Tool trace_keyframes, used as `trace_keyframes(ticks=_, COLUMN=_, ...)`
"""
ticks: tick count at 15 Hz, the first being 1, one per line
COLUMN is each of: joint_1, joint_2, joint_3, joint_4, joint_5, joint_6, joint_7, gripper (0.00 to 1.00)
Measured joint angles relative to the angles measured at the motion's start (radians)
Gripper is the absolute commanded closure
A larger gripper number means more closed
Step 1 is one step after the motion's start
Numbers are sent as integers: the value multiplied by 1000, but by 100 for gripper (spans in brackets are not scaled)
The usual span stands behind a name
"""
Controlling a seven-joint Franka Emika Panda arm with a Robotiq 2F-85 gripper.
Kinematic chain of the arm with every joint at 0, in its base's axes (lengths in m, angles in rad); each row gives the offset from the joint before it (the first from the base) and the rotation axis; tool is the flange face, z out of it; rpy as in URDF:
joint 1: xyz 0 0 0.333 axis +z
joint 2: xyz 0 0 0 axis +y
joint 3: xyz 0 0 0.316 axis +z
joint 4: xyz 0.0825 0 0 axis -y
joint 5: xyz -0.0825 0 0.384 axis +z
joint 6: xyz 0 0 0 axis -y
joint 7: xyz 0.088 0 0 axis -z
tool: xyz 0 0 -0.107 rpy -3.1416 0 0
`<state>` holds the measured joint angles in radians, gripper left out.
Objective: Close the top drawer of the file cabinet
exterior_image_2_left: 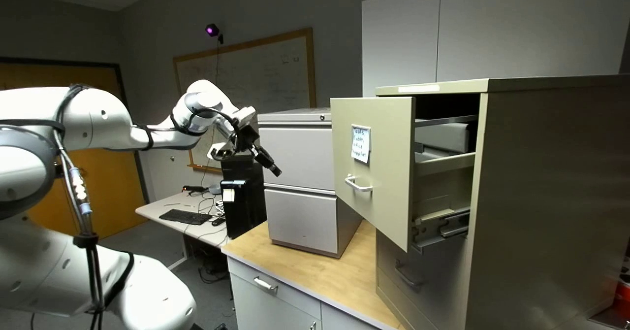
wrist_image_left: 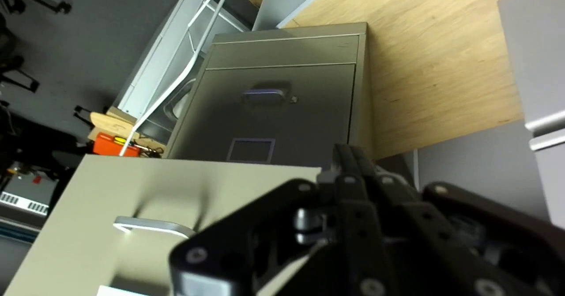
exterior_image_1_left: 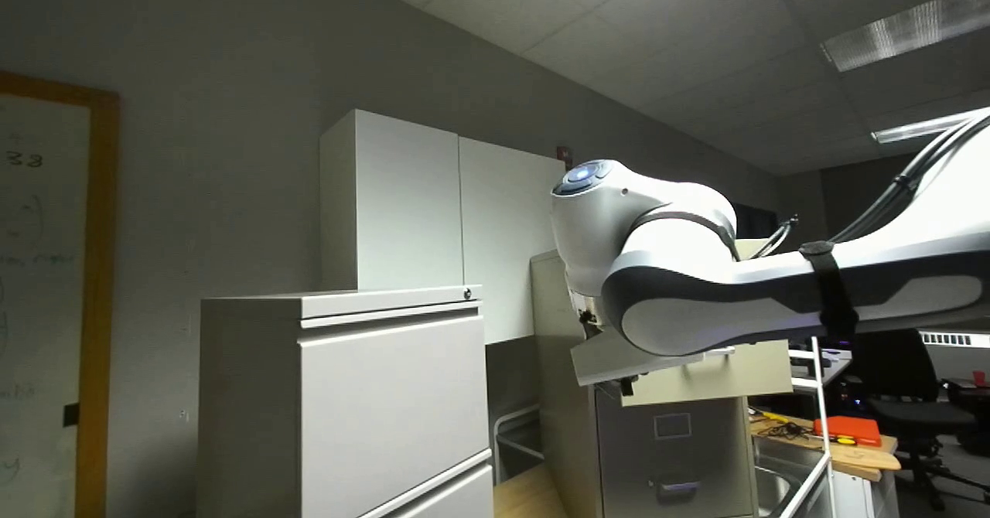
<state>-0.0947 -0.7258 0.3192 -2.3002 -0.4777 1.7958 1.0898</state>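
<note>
A: Where is the flat-fronted, beige-tan metal top drawer [exterior_image_2_left: 378, 171]?

B: It juts well out of the narrow, upright, beige-tan metal file cabinet [exterior_image_2_left: 536, 197]; in an exterior view its front stands toward the cabinet's nine o'clock.

A: What does that front carry?

B: A rectangular white paper label [exterior_image_2_left: 361, 144] with handwriting and, at six o'clock from it, a curved, silver-coloured metal handle [exterior_image_2_left: 358, 184].

A: And the black, jointed, two-fingered tool [wrist_image_left: 348, 151]?

B: Its fingers are pressed together. In an exterior view the drawer front sits at three o'clock from the fingertips, the two apart; in the wrist view it lies between eight and nine o'clock.

A: Anything more?

B: The tan metal lower drawer [wrist_image_left: 295, 121] sits flush. The boxy, pale grey metal lateral cabinet [exterior_image_2_left: 305, 160] stands on the light-brown wooden tabletop [exterior_image_2_left: 305, 267], at nine o'clock from the file cabinet. In an exterior view the thick white robot arm [exterior_image_1_left: 681, 325] crosses in front of the top drawer and hides part of its front.
</note>
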Motion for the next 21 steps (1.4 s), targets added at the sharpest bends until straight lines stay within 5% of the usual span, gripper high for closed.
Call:
trace_keyframes(ticks=11, joint_1=-154, joint_2=-25, joint_3=-195, joint_4=-38, joint_5=-99, joint_6=218, joint_7=122, gripper=100)
trace_keyframes(ticks=21, joint_1=-236, joint_2=69, joint_3=-212, joint_4=13, joint_5=-184, joint_6=418, joint_7=167, gripper=100)
